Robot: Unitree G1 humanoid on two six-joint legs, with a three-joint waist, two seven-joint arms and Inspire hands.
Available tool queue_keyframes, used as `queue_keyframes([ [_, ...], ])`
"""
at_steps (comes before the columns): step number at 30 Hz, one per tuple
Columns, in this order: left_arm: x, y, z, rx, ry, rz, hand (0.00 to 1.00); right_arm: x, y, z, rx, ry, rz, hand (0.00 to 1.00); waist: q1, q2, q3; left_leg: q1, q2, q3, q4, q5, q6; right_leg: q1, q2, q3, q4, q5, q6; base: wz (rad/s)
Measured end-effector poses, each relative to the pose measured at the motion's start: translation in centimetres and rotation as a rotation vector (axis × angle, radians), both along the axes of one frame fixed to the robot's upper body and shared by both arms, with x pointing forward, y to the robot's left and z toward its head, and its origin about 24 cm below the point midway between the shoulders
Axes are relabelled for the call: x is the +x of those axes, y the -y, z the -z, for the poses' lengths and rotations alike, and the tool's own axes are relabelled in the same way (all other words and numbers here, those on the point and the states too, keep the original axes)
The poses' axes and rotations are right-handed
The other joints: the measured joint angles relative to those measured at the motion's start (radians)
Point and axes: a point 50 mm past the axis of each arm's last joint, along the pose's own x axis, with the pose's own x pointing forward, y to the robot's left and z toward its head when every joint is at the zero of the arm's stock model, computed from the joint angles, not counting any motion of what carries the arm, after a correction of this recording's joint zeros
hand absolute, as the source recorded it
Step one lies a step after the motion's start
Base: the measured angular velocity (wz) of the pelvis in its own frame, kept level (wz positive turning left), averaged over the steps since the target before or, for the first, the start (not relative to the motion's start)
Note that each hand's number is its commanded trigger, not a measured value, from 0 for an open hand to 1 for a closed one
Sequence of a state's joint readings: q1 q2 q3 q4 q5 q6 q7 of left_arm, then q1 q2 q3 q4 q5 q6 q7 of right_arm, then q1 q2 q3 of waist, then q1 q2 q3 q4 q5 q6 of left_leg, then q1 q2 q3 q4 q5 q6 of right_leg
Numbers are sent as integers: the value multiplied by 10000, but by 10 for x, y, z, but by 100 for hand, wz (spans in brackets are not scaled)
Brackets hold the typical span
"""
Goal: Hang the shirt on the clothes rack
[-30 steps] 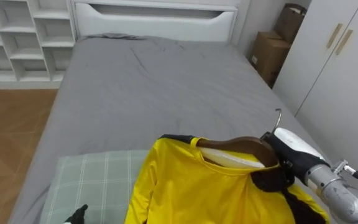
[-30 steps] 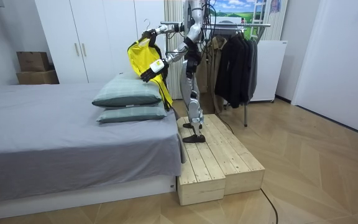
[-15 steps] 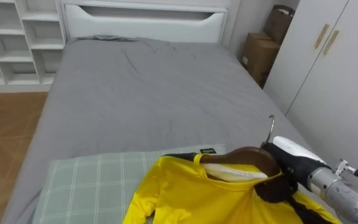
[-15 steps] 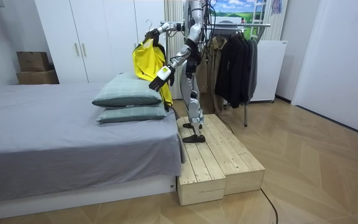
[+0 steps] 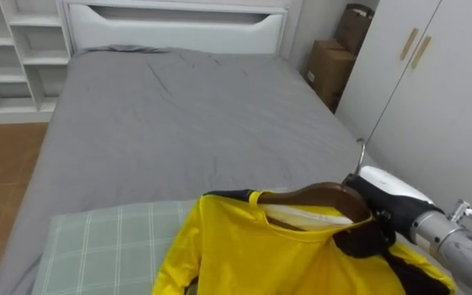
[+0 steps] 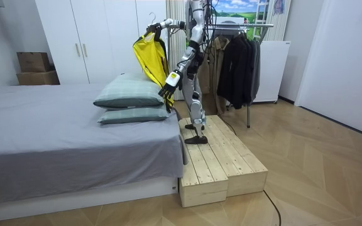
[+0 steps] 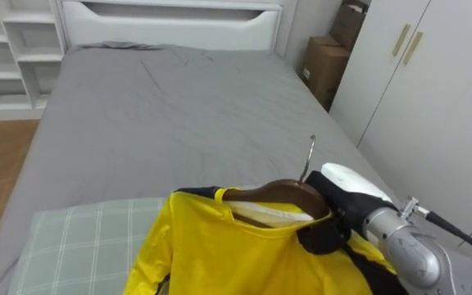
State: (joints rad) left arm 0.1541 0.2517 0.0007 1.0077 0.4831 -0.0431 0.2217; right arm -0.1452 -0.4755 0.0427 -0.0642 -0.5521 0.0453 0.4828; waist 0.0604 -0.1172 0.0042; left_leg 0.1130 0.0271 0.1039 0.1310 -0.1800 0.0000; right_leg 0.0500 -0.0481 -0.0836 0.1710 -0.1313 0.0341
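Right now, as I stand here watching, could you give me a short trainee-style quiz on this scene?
1. True or false: the yellow shirt lies spread flat on the gray bed.
2. What holds up the wooden hanger?
A) a wall hook
B) the right robot hand
C) a person's hand
3. Fill in: in the room view, the robot stands on a ____ at the end of the bed.

Key:
1. False. The shirt hangs on the hanger, above the bed.
2. B.
3. Wooden platform.
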Motion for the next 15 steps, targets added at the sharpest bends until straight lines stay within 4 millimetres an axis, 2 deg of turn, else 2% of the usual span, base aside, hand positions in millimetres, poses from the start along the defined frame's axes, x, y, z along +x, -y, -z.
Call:
queue_keyframes([
  [3,0,0,0,-115,-100,-12,0,-1,-3,-5,-18,194,-169,100,9,-2,7,0,0,1,-10,-3,1,-2,-1,-2,-1,0,0,0],
  [15,-4,0,2,-55,-455,-330,0,-1,-1,-6,3,-44,-72,100,9,26,22,3,2,1,-12,-2,1,-1,-1,-4,-1,0,0,0],
])
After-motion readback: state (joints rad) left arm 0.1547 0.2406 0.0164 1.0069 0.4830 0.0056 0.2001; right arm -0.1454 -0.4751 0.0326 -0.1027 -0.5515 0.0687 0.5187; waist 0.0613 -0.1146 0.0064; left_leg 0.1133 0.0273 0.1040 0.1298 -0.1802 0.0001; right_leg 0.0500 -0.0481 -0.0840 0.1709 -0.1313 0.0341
